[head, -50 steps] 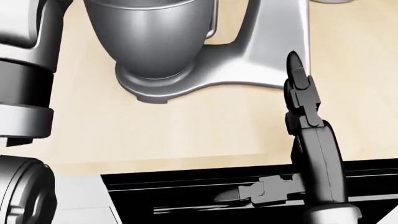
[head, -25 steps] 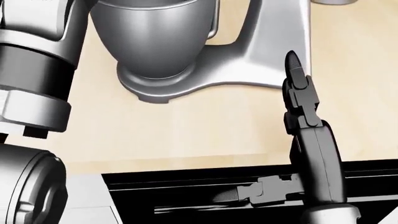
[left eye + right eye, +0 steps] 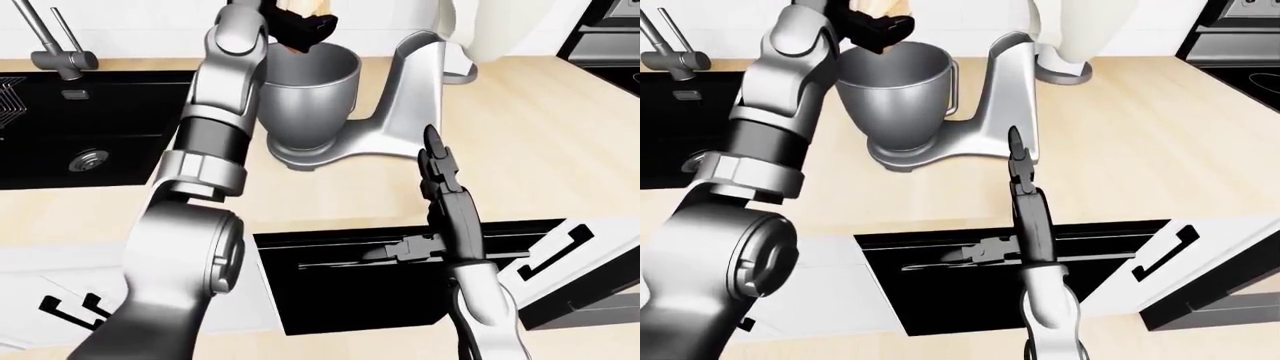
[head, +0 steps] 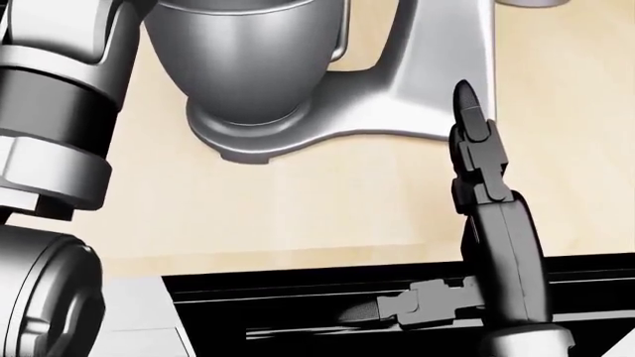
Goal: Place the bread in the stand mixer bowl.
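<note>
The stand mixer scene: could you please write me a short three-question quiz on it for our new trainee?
1. True or false: the bread already lies at the bottom of the stand mixer bowl.
2. Which hand holds the bread? A) left hand B) right hand C) neither
3. Fill in: at the left edge of the left-eye view, a faucet stands by a black ____.

Key: 1 false, it is held above the rim; 2 A; 3 sink.

Black sink point(image 3: 100, 127), grey faucet point(image 3: 55, 49), wooden counter point(image 3: 540, 127), black appliance point(image 3: 400, 270)
</note>
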Robot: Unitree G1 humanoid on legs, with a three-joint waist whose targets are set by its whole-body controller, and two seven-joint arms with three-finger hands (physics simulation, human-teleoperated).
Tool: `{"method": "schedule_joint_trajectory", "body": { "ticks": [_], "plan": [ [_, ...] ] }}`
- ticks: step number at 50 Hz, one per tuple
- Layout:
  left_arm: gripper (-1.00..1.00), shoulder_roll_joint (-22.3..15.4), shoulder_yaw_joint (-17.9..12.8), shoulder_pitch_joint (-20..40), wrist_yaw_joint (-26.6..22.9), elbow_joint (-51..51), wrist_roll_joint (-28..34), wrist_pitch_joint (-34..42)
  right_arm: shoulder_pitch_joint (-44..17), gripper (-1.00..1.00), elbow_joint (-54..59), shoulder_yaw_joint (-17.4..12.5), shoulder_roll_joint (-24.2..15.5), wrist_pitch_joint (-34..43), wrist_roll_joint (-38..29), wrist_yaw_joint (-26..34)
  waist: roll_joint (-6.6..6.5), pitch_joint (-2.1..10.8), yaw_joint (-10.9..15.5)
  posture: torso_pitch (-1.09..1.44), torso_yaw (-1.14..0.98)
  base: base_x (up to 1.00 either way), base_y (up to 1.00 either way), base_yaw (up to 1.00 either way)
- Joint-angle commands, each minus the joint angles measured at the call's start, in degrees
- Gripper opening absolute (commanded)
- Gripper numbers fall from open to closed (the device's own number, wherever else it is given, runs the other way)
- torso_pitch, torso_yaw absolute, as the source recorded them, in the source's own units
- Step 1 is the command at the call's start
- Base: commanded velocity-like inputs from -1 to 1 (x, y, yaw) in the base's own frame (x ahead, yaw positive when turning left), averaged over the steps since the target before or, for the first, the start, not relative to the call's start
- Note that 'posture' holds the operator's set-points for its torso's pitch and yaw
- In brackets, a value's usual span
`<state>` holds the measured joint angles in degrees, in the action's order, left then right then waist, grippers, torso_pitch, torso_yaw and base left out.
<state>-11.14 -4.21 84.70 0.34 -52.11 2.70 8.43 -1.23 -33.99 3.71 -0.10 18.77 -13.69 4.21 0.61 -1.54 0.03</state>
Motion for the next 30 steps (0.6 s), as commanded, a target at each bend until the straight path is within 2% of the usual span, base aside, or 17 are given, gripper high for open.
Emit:
{"method": "schedule_joint_trajectory", "body": {
  "ticks": [1,2,5,6,13,22,30],
  "plan": [
    [-0.76,-0.69,-0.44,2.54,0.37,2.16,0.01,-1.89,-0.97,1.00,-2.19,0.00,-0.02,-1.63,-0.07,-0.29,0.02,1.54,-0.01,0.00,0.00,0.00,0.00,0.00],
    [-0.40,-0.75,-0.54,2.61,0.43,2.13,-0.06,-1.70,-0.97,1.00,-2.18,0.02,-0.01,-1.65,-0.08,-0.30,0.01,1.55,-0.01,0.00,0.00,0.00,0.00,0.00],
    [0.20,-0.82,-0.46,2.48,0.61,1.89,0.14,-1.99,-0.95,1.00,-2.18,0.01,-0.01,-1.70,-0.07,-0.28,-0.01,1.54,-0.01,0.00,0.00,0.00,0.00,0.00],
    [0.29,-0.81,-0.47,2.41,0.63,1.90,0.15,-1.98,-0.96,1.00,-2.20,0.01,-0.01,-1.70,-0.08,-0.28,-0.01,1.54,-0.01,0.00,0.00,0.00,0.00,0.00],
    [0.33,-1.00,-0.50,2.31,0.68,2.17,0.33,-1.63,-0.89,1.00,-2.25,0.11,0.02,-1.73,-0.17,-0.30,-0.03,1.55,-0.02,0.00,0.00,0.00,0.00,0.00],
    [0.23,-1.34,-0.66,2.48,0.57,1.98,0.33,-1.76,-0.83,1.00,-2.25,0.13,0.04,-1.80,-0.18,-0.33,-0.05,1.58,-0.01,0.00,0.00,0.00,0.00,0.00],
    [0.24,-1.72,-0.69,2.26,0.46,3.55,0.23,-0.82,-0.73,1.00,-2.60,0.24,0.05,-1.65,-0.30,-0.33,-0.09,1.56,-0.02,0.00,0.00,0.00,0.00,0.00]
  ]
}}
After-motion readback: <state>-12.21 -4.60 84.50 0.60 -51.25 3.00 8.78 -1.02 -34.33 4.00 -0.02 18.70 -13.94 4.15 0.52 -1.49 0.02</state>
